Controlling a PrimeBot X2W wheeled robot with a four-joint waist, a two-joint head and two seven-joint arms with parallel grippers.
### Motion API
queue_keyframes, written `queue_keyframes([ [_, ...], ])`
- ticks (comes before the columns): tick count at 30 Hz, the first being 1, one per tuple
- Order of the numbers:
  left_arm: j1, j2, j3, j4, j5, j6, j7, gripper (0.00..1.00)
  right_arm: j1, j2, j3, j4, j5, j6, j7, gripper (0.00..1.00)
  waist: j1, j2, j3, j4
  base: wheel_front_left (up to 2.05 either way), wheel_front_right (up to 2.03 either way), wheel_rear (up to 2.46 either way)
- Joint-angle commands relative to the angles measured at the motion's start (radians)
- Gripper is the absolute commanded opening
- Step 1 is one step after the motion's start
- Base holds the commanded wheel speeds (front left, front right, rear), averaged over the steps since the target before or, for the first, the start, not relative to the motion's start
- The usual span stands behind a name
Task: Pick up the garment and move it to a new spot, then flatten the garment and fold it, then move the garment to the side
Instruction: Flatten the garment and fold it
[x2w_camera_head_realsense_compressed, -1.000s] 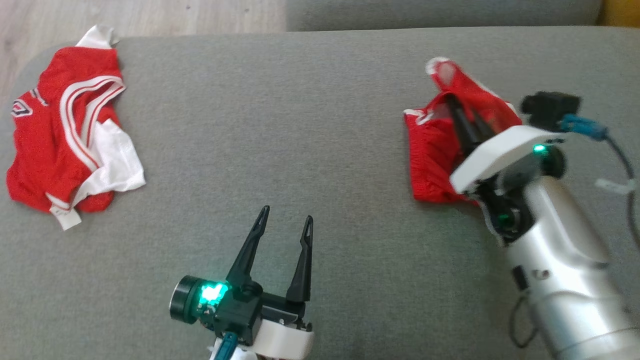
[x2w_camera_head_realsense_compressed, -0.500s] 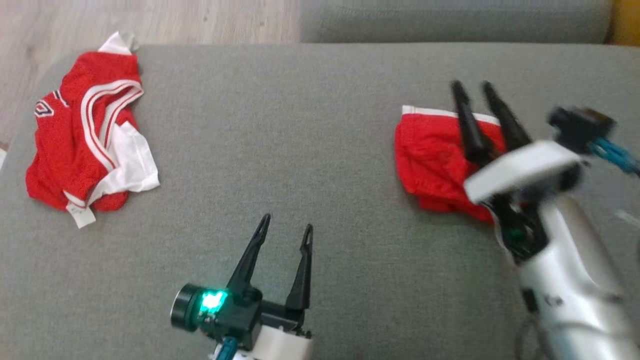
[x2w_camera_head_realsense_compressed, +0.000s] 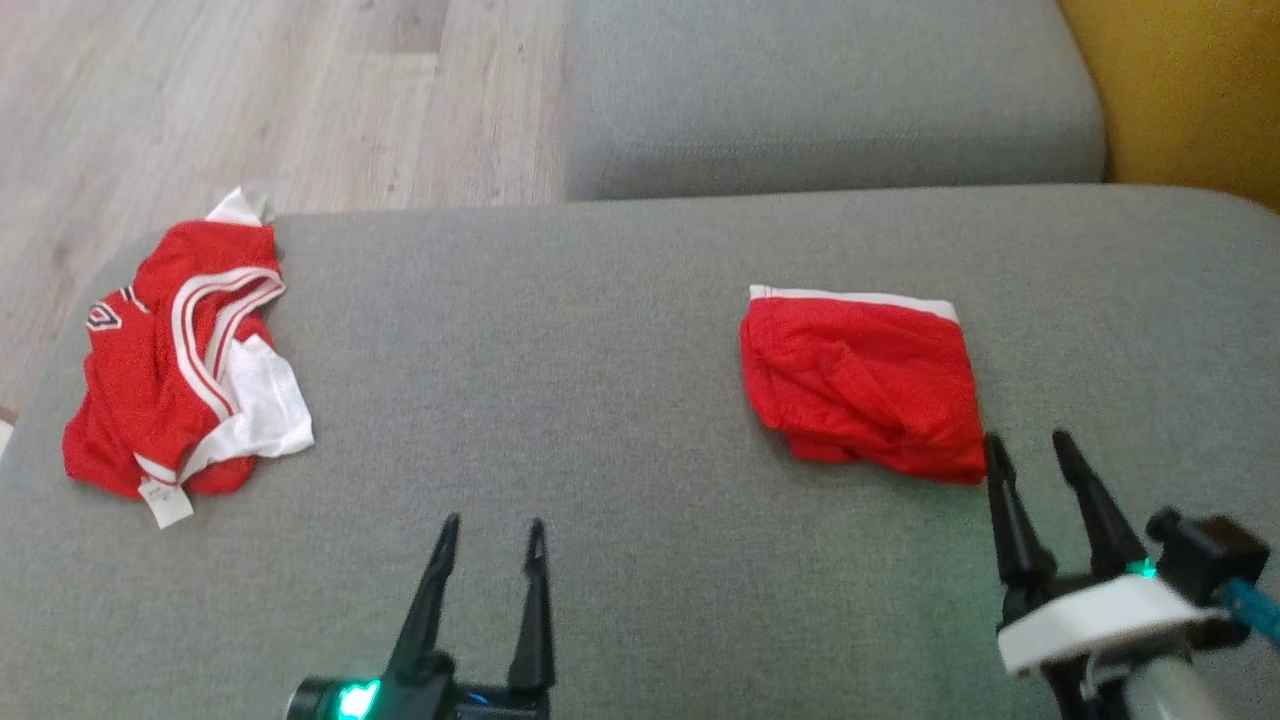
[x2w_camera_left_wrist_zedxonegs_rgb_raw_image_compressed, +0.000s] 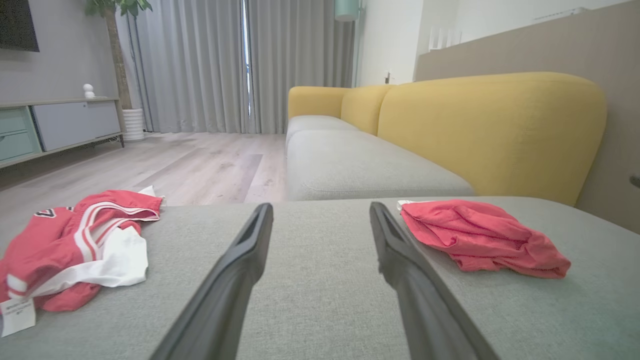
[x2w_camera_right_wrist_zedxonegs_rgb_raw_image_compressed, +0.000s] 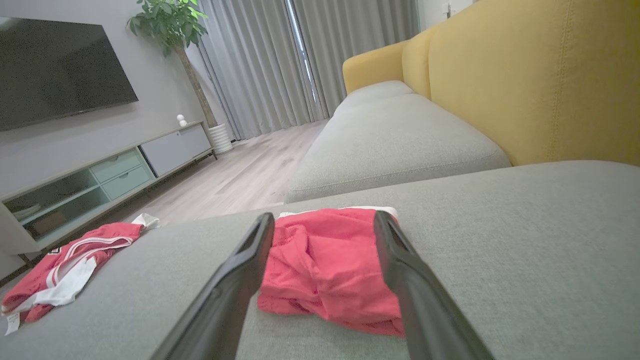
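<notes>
On the grey sofa cushion (x2w_camera_head_realsense_compressed: 600, 350), folded red shorts (x2w_camera_head_realsense_compressed: 862, 380) lie neat, seemingly finished. Just beside them hovers the right gripper (x2w_camera_head_realsense_compressed: 1025, 440), the left gripper (x2w_camera_head_realsense_compressed: 493, 522) well apart, both pairs of fingers spread and empty.

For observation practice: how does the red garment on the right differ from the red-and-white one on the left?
The right garment lies folded; the left garment lies crumpled. The right garment is red with one white edge; the left garment has white stripes and panels. Both rest on the cushion.
</notes>
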Motion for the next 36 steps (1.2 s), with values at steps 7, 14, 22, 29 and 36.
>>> queue_keyframes([
  [7,0.055,-0.002,0.079,-0.082,0.026,-0.007,-0.005,1.0,0.031,0.023,0.023,0.027,-0.059,0.007,-0.001,0.0,0.0002,0.0,-0.045,0.016,0.0,0.0,0.0],
  [14,0.053,-0.004,0.067,-0.096,0.044,-0.03,-0.005,1.0,-0.16,0.016,0.032,0.172,-0.067,0.007,0.117,0.0,0.0002,0.0,-0.022,0.084,0.0,0.0,0.0],
  [22,0.045,-0.005,0.046,-0.083,0.047,-0.045,-0.005,1.0,-0.35,-0.045,0.074,0.449,-0.087,0.007,0.194,0.0,0.0002,0.0,0.004,0.164,0.0,0.0,0.0],
  [29,0.035,-0.006,0.03,-0.072,0.053,-0.051,-0.005,1.0,-0.446,-0.074,0.103,0.663,-0.092,0.007,0.149,0.0,0.0002,0.0,0.052,0.202,0.0,0.0,0.0],
  [36,0.005,-0.007,0.019,-0.07,0.055,-0.047,-0.005,1.0,-0.487,-0.043,0.244,0.667,0.006,0.007,0.111,0.0,0.0002,0.0,0.095,0.197,0.0,0.0,0.0],
])
